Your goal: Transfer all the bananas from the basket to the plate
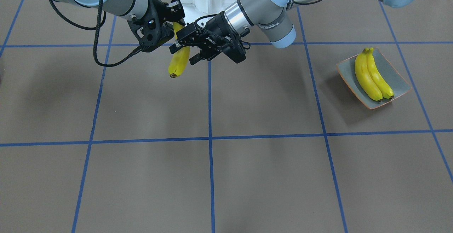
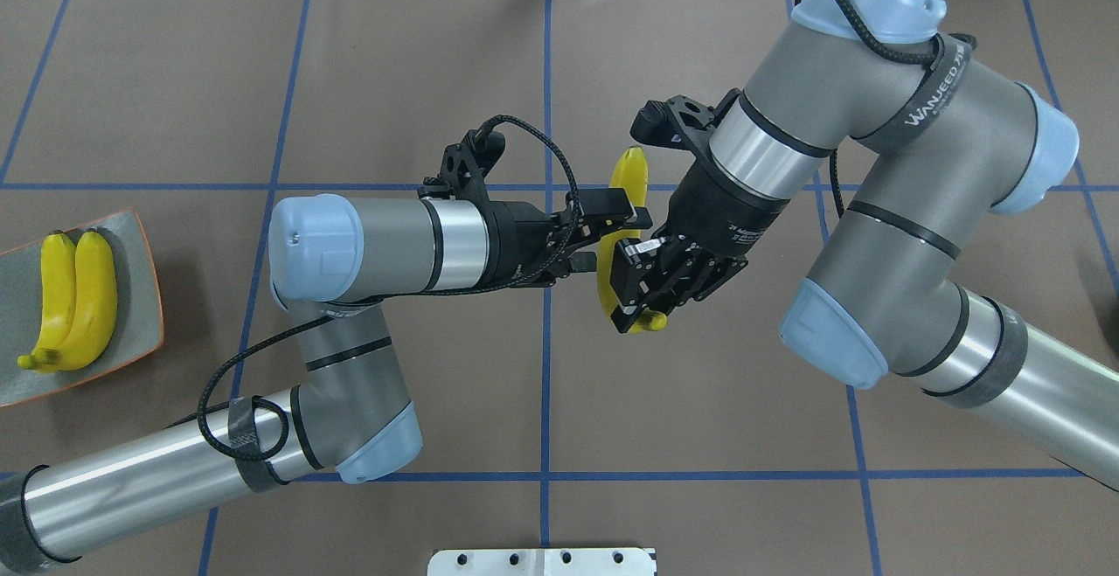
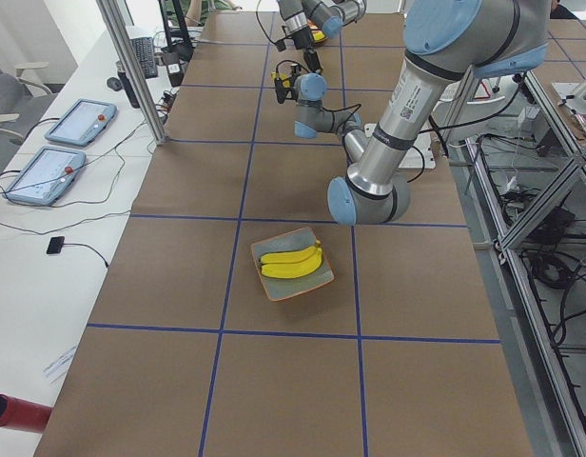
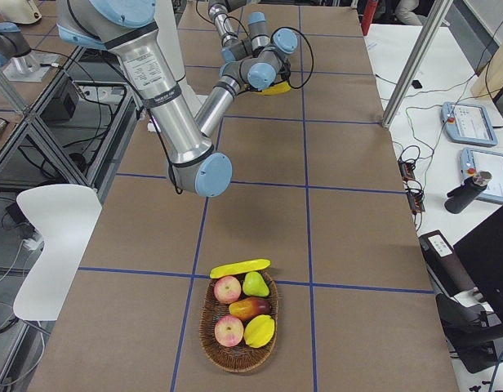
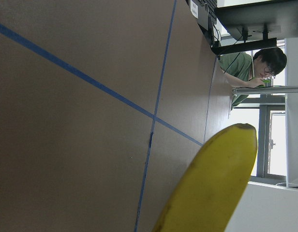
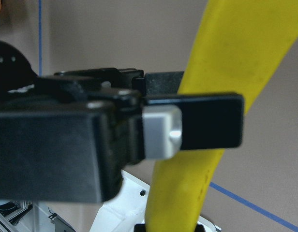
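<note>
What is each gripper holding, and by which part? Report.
Right gripper holds a banana by one end; left gripper's fingers straddle its middle, grip unclear.

Robotics lab: 2 teach pendants, aluminium framing, blue-taped grid table.

Matt brown paper covers the worktop, marked with blue tape. The held banana and the bananas on the plate look smooth and waxy. The plate is glossy glazed. The left end effector and right end effector are matt black. The left arm and right arm have satin grey metal and smooth blue plastic caps. The basket is rough woven wicker.
</note>
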Available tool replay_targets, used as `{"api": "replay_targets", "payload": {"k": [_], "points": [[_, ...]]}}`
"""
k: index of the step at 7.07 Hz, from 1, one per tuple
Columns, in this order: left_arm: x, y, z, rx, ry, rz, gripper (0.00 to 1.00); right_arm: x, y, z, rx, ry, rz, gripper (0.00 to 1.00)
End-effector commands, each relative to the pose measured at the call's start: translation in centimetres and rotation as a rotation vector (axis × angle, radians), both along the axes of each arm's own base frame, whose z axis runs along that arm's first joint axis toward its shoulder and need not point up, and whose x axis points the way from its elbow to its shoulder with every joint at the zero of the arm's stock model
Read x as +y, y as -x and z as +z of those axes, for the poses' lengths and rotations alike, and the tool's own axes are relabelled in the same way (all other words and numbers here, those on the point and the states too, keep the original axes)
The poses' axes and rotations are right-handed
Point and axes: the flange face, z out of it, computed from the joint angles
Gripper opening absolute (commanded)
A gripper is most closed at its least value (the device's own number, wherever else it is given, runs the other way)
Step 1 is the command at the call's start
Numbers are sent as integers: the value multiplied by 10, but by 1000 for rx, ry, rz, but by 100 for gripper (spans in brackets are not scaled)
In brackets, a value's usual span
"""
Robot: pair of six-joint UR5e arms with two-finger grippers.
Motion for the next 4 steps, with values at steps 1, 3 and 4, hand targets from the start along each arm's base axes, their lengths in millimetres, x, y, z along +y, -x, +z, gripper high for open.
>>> {"api": "replay_targets", "payload": {"k": [1, 3, 4], "points": [[2, -4, -2, 0, -1, 5, 97, 0, 0, 1, 0, 0, 0, 0], [4, -5, -5, 3, -1, 9, 90, 0, -1, 1, 0, 1, 0, 0], [4, -6, -6, 4, 2, 11, 78, 0, -1, 1, -1, 0, 0, 0]]}}
